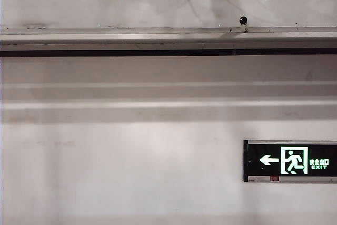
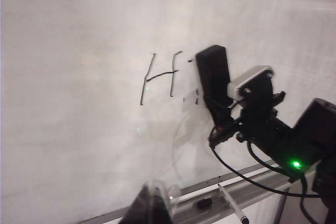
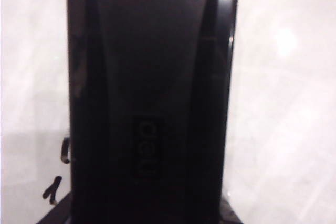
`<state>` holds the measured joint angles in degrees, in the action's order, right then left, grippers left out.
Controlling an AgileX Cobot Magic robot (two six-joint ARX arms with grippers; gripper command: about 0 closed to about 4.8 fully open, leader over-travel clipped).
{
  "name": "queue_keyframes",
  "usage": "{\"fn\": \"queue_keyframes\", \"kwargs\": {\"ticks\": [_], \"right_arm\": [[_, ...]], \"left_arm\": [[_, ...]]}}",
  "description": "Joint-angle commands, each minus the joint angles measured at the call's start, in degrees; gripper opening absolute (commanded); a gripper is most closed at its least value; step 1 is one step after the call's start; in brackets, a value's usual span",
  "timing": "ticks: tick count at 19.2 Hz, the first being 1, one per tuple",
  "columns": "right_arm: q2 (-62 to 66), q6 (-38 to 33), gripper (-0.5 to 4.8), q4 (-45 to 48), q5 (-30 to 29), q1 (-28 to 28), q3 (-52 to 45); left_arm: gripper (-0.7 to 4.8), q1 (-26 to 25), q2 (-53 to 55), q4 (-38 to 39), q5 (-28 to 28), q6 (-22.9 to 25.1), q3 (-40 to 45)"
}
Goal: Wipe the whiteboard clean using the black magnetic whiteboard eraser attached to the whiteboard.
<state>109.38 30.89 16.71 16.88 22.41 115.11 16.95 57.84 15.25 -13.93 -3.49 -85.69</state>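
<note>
Evidently the black eraser (image 2: 212,85) is a light, stiff block, pressed flat against the glossy whiteboard (image 2: 79,129) beside the marker strokes (image 2: 160,76); the right hand (image 2: 223,109) grips its narrow sides. The left hand (image 2: 152,205), near the rail (image 2: 252,179), is clenched empty.

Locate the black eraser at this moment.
In the left wrist view the black eraser sits against the whiteboard, held by the right gripper, just beside the written H.
</note>
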Motion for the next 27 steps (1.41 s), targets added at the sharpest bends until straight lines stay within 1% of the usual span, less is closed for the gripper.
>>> {"fn": "queue_keyframes", "kwargs": {"ticks": [1,2,3,4,6,8,10,11,12,13,14,16,18,20,21,22,23,24,25,27], "right_arm": [[-0.20,-0.92,1.34,0.22,-0.04,-0.81,0.28],[-0.17,-1.25,1.34,-3.61,-5.95,-0.81,0.28],[-0.11,-2.56,1.34,-7.76,-10.45,-0.76,0.28],[-0.04,-2.71,1.34,-10.51,-12.50,-0.74,0.24],[0.37,-2.60,1.34,-14.71,-14.43,0.07,0.22],[0.79,-1.92,1.34,-18.47,-14.69,0.72,0.22],[1.38,-0.44,1.34,-19.47,-14.38,1.70,0.22],[1.49,0.87,1.34,-19.26,-13.05,1.84,0.24],[1.51,0.74,1.34,-16.94,-9.03,2.27,0.24],[1.49,0.70,1.34,-11.02,-3.52,2.91,0.24],[1.40,0.70,1.34,-6.49,-1.42,2.91,0.24],[1.27,0.63,1.34,0.81,0.09,3.23,0.26],[1.33,0.52,1.35,7.37,-0.20,3.89,0.26],[1.38,0.22,1.38,6.86,-3.65,3.96,0.26],[1.38,0.24,1.73,5.55,-6.64,3.98,0.26],[1.38,0.26,2.91,3.65,-10.47,3.98,0.26],[1.38,0.26,3.60,2.99,-11.04,3.98,0.26],[1.36,0.68,4.42,2.86,-10.56,4.37,0.24],[1.25,0.72,4.54,3.45,-10.36,4.50,0.24],[1.16,0.87,4.54,5.99,-10.38,4.66,0.24]], "left_arm": [[-0.05,0.04,-0.20,-0.63,-0.48,0.02,-0.26],[-0.05,0.04,-0.26,-0.63,-0.48,0.04,-0.26],[-0.05,0.04,-0.28,-0.59,-0.46,0.04,-0.26],[-0.05,0.04,-0.28,-0.59,-0.46,0.04,-0.26],[-0.05,0.04,-0.28,-0.57,-0.46,0.04,-0.26],[-0.05,0.04,-0.28,-0.55,-0.48,0.02,-0.26],[-0.05,0.04,-0.28,-0.50,-0.48,0.02,-0.26],[-0.05,0.04,-0.35,-0.37,-0.46,0.02,-0.26],[-0.05,0.04,-0.35,-0.17,-0.46,0.02,-0.26],[-0.05,0.04,-0.33,0.13,-0.48,0.02,-0.26],[-0.05,0.04,-0.33,0.33,-0.48,0.02,-0.26],[-0.05,0.04,-0.33,0.63,-0.48,0.02,-0.24],[-0.05,0.04,-0.33,0.72,-0.48,0.04,-0.24],[-0.05,0.04,-0.33,0.72,-0.48,0.02,-0.24],[-0.05,0.04,-0.33,0.72,-0.48,0.04,-0.24],[-0.05,0.04,-0.33,0.72,-0.48,0.02,-0.24],[-0.05,0.04,-0.33,0.74,-0.50,0.02,-0.24],[-0.05,0.04,-0.33,0.74,-0.50,0.02,-0.24],[-0.05,0.04,-0.33,0.76,-0.50,0.04,-0.24],[-0.05,0.04,-0.33,0.87,-0.50,0.04,-0.24]]}}
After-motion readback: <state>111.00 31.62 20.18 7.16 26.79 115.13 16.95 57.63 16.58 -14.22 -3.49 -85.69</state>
